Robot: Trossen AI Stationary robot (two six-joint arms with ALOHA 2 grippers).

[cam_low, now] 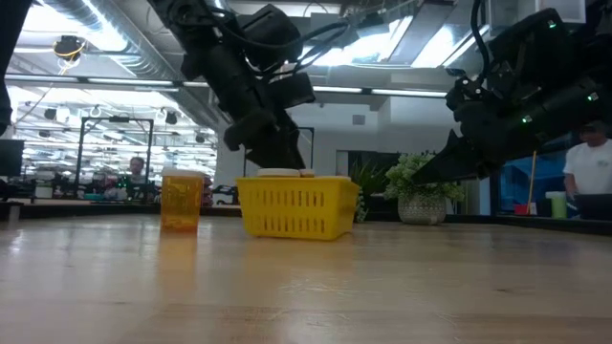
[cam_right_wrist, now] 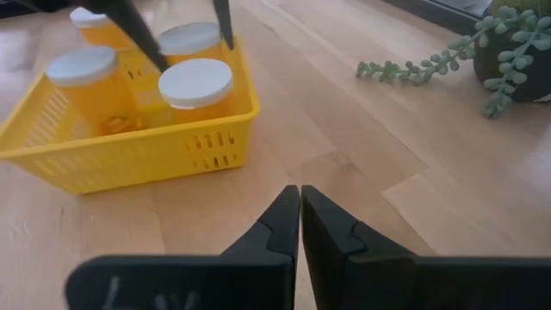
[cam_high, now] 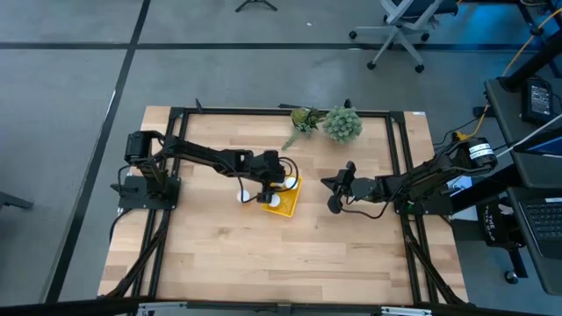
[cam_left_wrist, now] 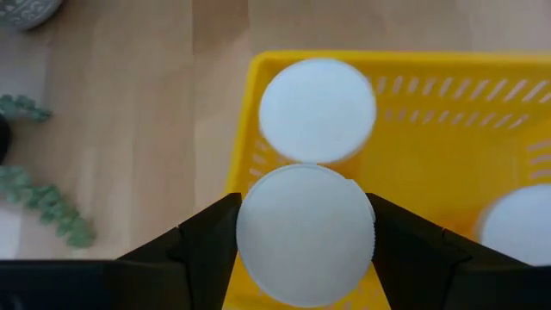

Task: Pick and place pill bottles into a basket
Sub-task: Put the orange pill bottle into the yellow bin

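The yellow basket stands mid-table and also shows in the low view. Two orange pill bottles with white caps stand in it. My left gripper is above the basket's far-left part, shut on a third bottle. A fourth bottle stands upright on the table just left of the basket. My right gripper is shut and empty, above the table to the basket's right. My left gripper pinches the bottle's round white cap between its two fingers, one on each side of the rim. The fingers point down from above. The bottle stands upright within the basket's walls. Whether its base rests on the basket floor is hidden.
Two potted green plants, one with a trailing stem, stand at the table's far edge, behind the basket. Bare wood lies in front of the basket and to its right. A black frame rail runs along the table's sides.
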